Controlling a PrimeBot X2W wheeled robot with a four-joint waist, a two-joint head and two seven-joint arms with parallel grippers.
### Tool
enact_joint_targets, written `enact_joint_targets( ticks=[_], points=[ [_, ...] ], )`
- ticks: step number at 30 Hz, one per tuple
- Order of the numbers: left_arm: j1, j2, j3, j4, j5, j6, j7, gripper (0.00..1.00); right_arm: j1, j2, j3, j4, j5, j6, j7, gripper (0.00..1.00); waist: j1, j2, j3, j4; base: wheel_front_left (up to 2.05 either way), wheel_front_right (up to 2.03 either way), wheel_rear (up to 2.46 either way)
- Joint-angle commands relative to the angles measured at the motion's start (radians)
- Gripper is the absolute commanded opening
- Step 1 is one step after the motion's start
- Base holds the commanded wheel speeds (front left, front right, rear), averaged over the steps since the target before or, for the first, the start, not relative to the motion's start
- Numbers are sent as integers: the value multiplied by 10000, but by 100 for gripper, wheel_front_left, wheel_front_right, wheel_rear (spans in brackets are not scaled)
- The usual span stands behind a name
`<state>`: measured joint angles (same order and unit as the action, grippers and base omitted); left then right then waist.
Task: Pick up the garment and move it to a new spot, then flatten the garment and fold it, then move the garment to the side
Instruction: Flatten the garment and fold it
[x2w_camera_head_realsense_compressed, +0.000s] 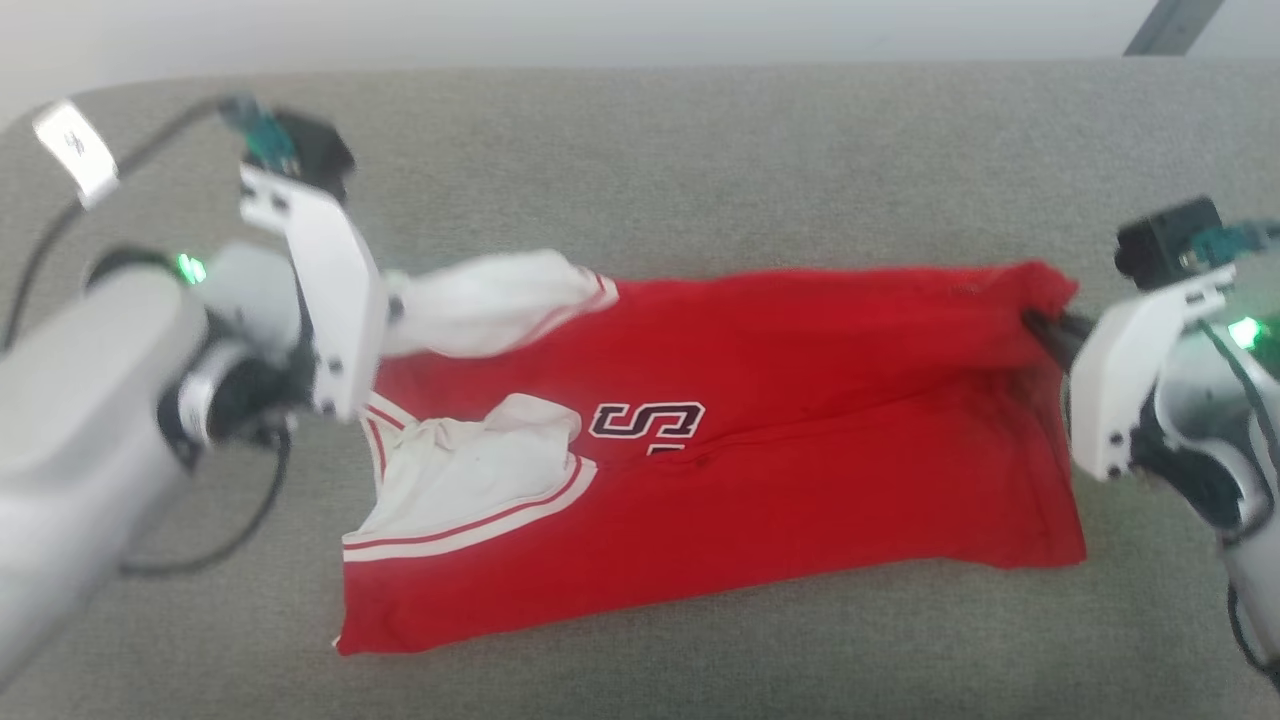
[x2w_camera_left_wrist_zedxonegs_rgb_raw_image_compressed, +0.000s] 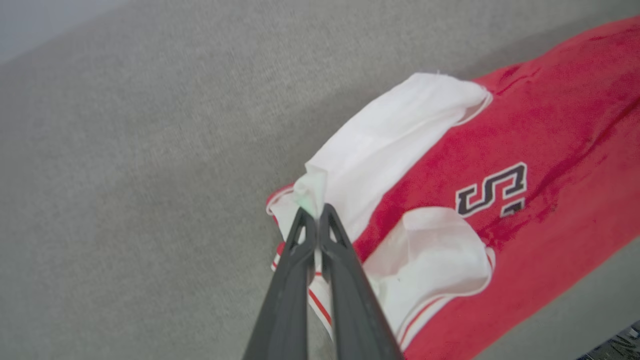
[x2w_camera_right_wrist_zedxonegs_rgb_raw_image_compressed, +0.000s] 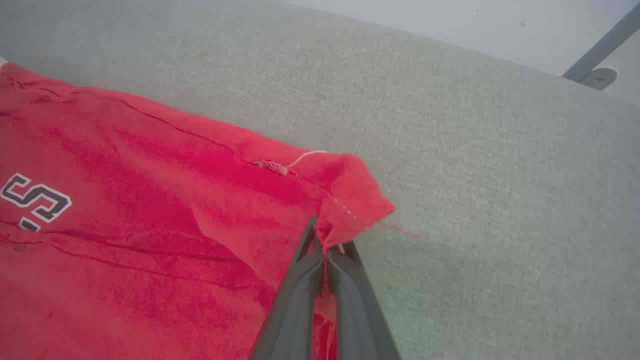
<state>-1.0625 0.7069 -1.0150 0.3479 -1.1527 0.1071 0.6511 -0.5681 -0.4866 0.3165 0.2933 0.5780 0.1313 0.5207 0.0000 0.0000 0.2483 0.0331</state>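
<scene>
The garment (x2w_camera_head_realsense_compressed: 780, 440), a red T-shirt with white sleeves and a black-white "S" showing, lies folded lengthwise across the grey table. My left gripper (x2w_camera_left_wrist_zedxonegs_rgb_raw_image_compressed: 316, 214) is shut on the white sleeve cloth at the shirt's left end, and in the head view its fingers are hidden behind the white wrist plate. My right gripper (x2w_camera_right_wrist_zedxonegs_rgb_raw_image_compressed: 327, 245) is shut on the red hem corner (x2w_camera_right_wrist_zedxonegs_rgb_raw_image_compressed: 357, 205) at the shirt's right end, held slightly off the surface. In the head view that gripper (x2w_camera_head_realsense_compressed: 1040, 325) pinches the upper right corner. A second white sleeve (x2w_camera_head_realsense_compressed: 480, 470) lies bunched on the front.
The grey fabric-covered table (x2w_camera_head_realsense_compressed: 700, 150) stretches behind and in front of the shirt. A black cable (x2w_camera_head_realsense_compressed: 60, 230) and a white tag (x2w_camera_head_realsense_compressed: 75, 150) run by my left arm. A grey metal leg (x2w_camera_right_wrist_zedxonegs_rgb_raw_image_compressed: 600, 50) stands beyond the table's far edge.
</scene>
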Motion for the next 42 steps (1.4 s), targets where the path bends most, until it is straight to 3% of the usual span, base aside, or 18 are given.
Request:
enact_joint_targets(
  ticks=[1, 7, 10, 14, 21, 22, 23, 24, 25, 26, 33, 42],
  points=[
    [315, 178, -24, -422, -88, 229, 64, 0, 357, 13, -198, -196, -28, -12, 128, 0, 0, 0, -123, 111, 0, 0, 0],
    [1784, 1159, -174, -2945, -343, 1455, 53, 0, 1988, 340, -1247, -1262, -263, -11, 990, 0, 0, 0, -292, 234, 0, 0, 0],
    [2403, 1375, -259, -3636, -540, 1853, -19, 0, 2682, 509, -1619, -1613, -480, -11, 1344, 0, 0, 0, -332, 269, 0, 0, 0],
    [3024, 1397, -406, -3802, -681, 2077, -185, 0, 3249, 760, -1862, -1752, -918, -11, 1569, 0, 0, 0, -459, 284, 0, 0, 0],
    [3656, 965, -366, -2910, -962, 2044, -749, 0, 3393, 1228, -1786, -1386, -1091, -11, 1555, 0, 0, 0, -819, 240, 0, 0, 0],
    [3632, 921, -348, -2819, -835, 1965, -938, 21, 3349, 1212, -1743, -1362, -1154, -11, 1517, 5, 0, 0, -877, 245, 0, 0, 0],
    [3633, 865, -296, -2683, -768, 1902, -1166, 48, 3308, 1194, -1700, -1331, -1164, -11, 1449, 31, 0, 0, -945, 256, 0, 0, 0],
    [3696, 834, -257, -2548, -753, 1908, -1338, 48, 3275, 1184, -1680, -1275, -1163, -11, 1442, 47, 0, 0, -1010, 260, 0, 0, 0],
    [3731, 829, -256, -2435, -661, 1891, -1481, 90, 3257, 1157, -1637, -1242, -1158, -11, 1417, 75, 0, 0, -1070, 273, 0, 0, 0],
    [3759, 747, -244, -2295, -559, 1751, -1749, 100, 3230, 1137, -1609, -1202, -1105, -11, 1324, 100, 0, 0, -1210, 319, 0, 0, 0],
    [4174, 645, -82, -2104, -407, 1253, -2990, 100, 3358, 1099, -1725, -1098, -928, -11, 1200, 100, 0, 0, -1721, 492, 0, 0, 0],
    [5147, 664, 325, -2004, 143, 787, -5668, 100, 3592, 1071, -2348, -751, -950, -11, 1244, 100, 0, 0, -2111, 683, 0, 0, 0]
  ],
)
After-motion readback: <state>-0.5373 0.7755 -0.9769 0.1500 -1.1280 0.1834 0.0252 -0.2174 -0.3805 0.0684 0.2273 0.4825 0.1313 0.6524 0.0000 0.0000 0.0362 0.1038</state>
